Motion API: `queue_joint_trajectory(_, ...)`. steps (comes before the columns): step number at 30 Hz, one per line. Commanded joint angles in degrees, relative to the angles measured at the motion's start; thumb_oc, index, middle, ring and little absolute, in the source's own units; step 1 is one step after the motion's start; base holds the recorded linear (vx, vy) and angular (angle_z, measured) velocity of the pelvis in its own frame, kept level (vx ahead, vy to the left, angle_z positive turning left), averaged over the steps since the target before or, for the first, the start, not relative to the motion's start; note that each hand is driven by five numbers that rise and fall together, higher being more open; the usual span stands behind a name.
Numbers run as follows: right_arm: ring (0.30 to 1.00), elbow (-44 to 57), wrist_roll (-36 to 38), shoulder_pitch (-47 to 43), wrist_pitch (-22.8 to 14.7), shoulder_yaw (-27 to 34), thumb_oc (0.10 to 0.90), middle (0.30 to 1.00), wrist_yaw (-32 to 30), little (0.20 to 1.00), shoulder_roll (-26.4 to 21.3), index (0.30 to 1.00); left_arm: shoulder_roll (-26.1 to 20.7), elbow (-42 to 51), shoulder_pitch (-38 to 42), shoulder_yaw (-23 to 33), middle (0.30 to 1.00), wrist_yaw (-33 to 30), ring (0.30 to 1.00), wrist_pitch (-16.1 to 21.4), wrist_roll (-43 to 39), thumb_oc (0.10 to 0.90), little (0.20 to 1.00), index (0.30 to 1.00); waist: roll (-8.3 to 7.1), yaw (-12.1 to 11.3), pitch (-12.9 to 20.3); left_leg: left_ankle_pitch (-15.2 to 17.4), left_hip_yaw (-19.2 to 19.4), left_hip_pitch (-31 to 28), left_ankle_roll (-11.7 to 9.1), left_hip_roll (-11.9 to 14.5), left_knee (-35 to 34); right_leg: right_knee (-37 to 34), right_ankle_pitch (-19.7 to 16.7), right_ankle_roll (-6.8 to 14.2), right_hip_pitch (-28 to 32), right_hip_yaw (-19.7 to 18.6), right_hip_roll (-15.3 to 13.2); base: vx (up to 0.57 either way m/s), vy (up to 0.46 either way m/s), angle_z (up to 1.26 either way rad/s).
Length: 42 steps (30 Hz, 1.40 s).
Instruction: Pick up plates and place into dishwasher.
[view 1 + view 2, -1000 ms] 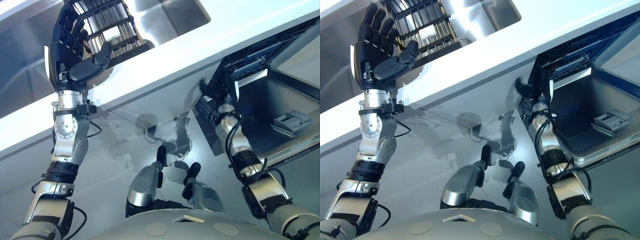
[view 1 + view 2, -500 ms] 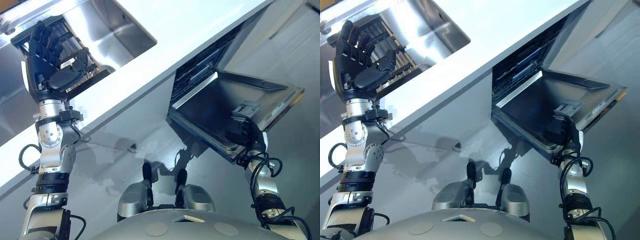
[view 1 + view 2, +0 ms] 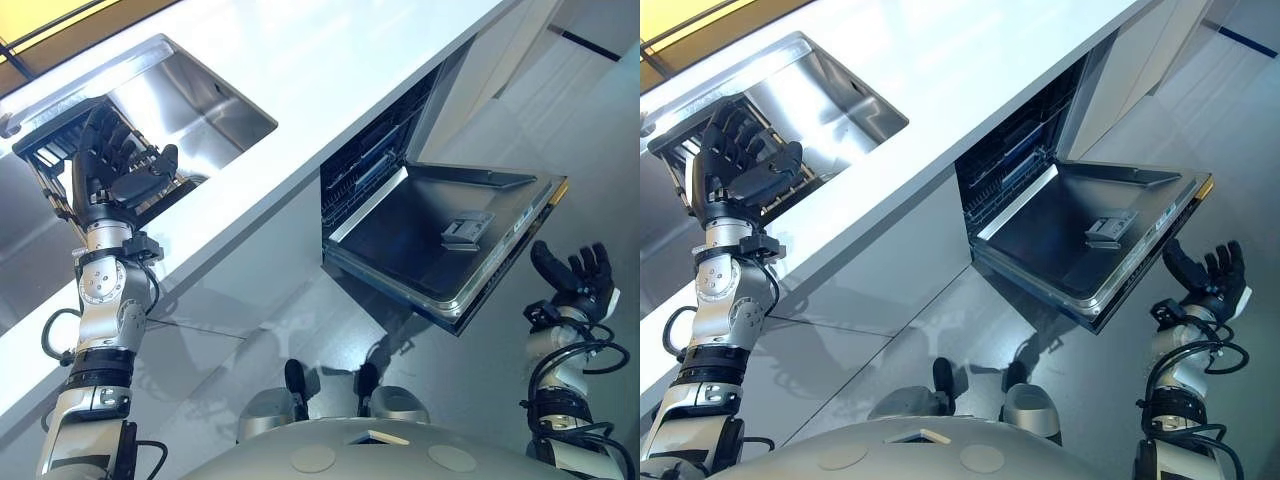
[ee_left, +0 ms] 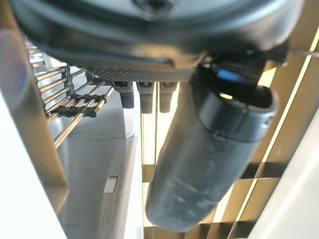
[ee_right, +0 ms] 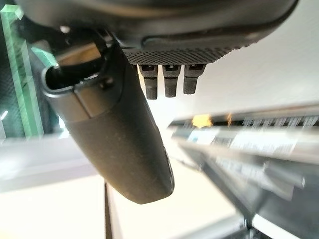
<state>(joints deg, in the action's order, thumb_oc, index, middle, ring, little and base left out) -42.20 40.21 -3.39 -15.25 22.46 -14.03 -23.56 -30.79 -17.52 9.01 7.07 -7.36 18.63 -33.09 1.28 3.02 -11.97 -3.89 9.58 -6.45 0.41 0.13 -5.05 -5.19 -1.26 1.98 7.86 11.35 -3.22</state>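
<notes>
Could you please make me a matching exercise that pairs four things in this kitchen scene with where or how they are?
Things:
1. left hand
2. right hand
3. dishwasher door
4. rack

States:
A. hangs partly open
B. sits in the sink
C. open, raised in front of the rack
D. open, beyond the door's outer edge

Pairs: 1-C, 2-D, 3-A, 4-B
</notes>
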Motion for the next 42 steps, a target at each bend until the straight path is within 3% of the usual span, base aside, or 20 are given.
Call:
queue_joint_trajectory(1, 0.9, -2.46, 4.95, -0.59, -1.82, 3.77, 0.8, 0.9, 0.79, 0.9, -7.72, 0.9, -5.9, -4.47, 5.25, 3.31, 0.9, -0.74, 0.9, 3.59, 1.32, 0.8, 0.9, 0.9, 1.65, 0.35, 5.46, 11.24, 0.6, -0.59, -0.87, -0.78, 6.7, 12.46, 12.02, 0.48, -3.9, 1.19, 2.42, 0.1, -0.11, -0.07)
queue_joint_trajectory(7, 0.9, -4.06, 9.5, -1.3, -0.29, 3.04, 0.8, 0.9, 7.01, 0.9, -9.01, 0.9, -5.66, -6.42, 6.56, 4.21, 0.9, -3.39, 0.9, 4.07, -0.69, 0.8, 0.9, 0.9, 2.68, 0.3, 2.64, 12.01, -0.34, 2.89, -2.02, 0.33, 12.61, 17.86, 14.59, -1.41, -6.18, 1.8, 1.17, 0.06, -0.065, -0.08)
queue_joint_trajectory(10, 0.9, -5.09, 15.01, -4.78, -0.37, 1.37, 0.8, 0.9, 12.56, 0.9, -11.35, 0.9, -5.54, -7.83, 9.48, 4.33, 0.9, -6.58, 0.9, 7.92, -2.76, 0.8, 0.9, 0.9, 4.66, 0.65, -2.09, 13.32, -0.39, 8.84, -1.6, 1.22, 18.37, 26.01, 17.49, -3.19, -13.18, 1.38, -0.43, -0.2, -0.002, -0.02)
queue_joint_trajectory(14, 0.9, -8.35, 20.67, -8.09, 0.27, 0.12, 0.8, 0.9, 18.39, 0.9, -12.61, 0.9, -6.77, -8.77, 11.57, 4.97, 0.9, -7.92, 0.9, 10.68, -4.72, 0.8, 0.9, 0.9, 5.81, 0.38, -5.66, 14.83, -0.97, 14.58, -0.91, 1.19, 24.17, 36.35, 20.72, -4.6, -21.03, 0.92, -1.29, -0.12, -0.023, 0.1)
queue_joint_trajectory(20, 0.9, -12.55, 28.29, -11.52, 4.49, -1.32, 0.8, 0.9, 26.89, 0.9, -13.14, 0.9, -8.07, -8.68, 13.7, 3.82, 0.9, -8.77, 0.9, 11.44, -6.25, 0.8, 0.9, 0.9, 7.34, -1.19, -8.78, 14.63, -3.52, 21.84, -1.11, -0.57, 30.1, 46.97, 23.23, -6.48, -28.71, 1.36, -3.47, -0.02, 0.012, 0.14)
queue_joint_trajectory(22, 0.9, -12.83, 30.99, -12.44, 7.97, -2.15, 0.8, 0.9, 28.99, 0.9, -12.92, 0.9, -8.19, -8.16, 13.58, 3.53, 0.9, -8.59, 0.9, 11.16, -6.71, 0.8, 0.9, 0.9, 7.89, -1.89, -9.59, 14.33, -3.89, 23.43, -1.19, -1.31, 31.23, 49.03, 23.65, -6.89, -30.07, 1.51, -4.15, 0.0, 0.052, 0.2)
queue_joint_trajectory(26, 0.9, -11.91, 33.6, -14.74, 11.1, -4.51, 0.8, 0.9, 29.23, 0.9, -11.37, 0.9, -7.99, -6.67, 12.8, 3.26, 0.9, -7.6, 0.9, 10.55, -6.85, 0.8, 0.9, 0.9, 8.54, -3.21, -10.52, 13.86, -4.34, 25.55, -1.04, -2.54, 32.54, 51.04, 23.89, -7.15, -31.25, 1.62, -5.21, 0.02, 0.08, 0.11)
queue_joint_trajectory(34, 0.9, -3.83, 36.03, -21.19, 12.51, -11.32, 0.8, 0.9, 28.93, 0.9, -7.61, 0.9, -6.34, -2.11, 11.63, 2.22, 0.9, -7.61, 0.9, 10.37, -7.16, 0.8, 0.9, 0.9, 9.13, -5.17, -11.49, 12.51, -4.77, 25.52, -0.82, -3.96, 31.55, 50.2, 22.63, -6.51, -30.67, 1.98, -6.5, 0.01, 0.113, 0.06)
queue_joint_trajectory(40, 0.9, 19.22, 38.63, -24.33, 14.11, -22.75, 0.8, 0.9, 44.73, 0.9, -1.53, 0.9, -4.98, -0.87, 10.87, 1.71, 0.9, -6.61, 0.9, 11.71, -6.08, 0.8, 0.9, 0.9, 8.07, -6.37, -11.84, 11.53, -4.77, 23.91, 0.61, -4.61, 29.09, 47.54, 20.26, -4.82, -30.13, 2.34, -7.41, -0.02, 0.116, -0.1)
queue_joint_trajectory(42, 0.9, 26.41, 37.35, -26.86, 16.4, -26.83, 0.8, 0.9, 50.92, 0.9, 1.21, 0.9, -4.98, -2.19, 12.18, 1.1, 0.9, -5.99, 0.9, 11.7, -5.73, 0.8, 0.9, 0.9, 7.16, -6.66, -11.66, 11.44, -4.97, 23.04, 1.14, -4.91, 28.24, 44.98, 18.49, -3.77, -29.28, 2.11, -7.42, 0.0, 0.091, -0.16)
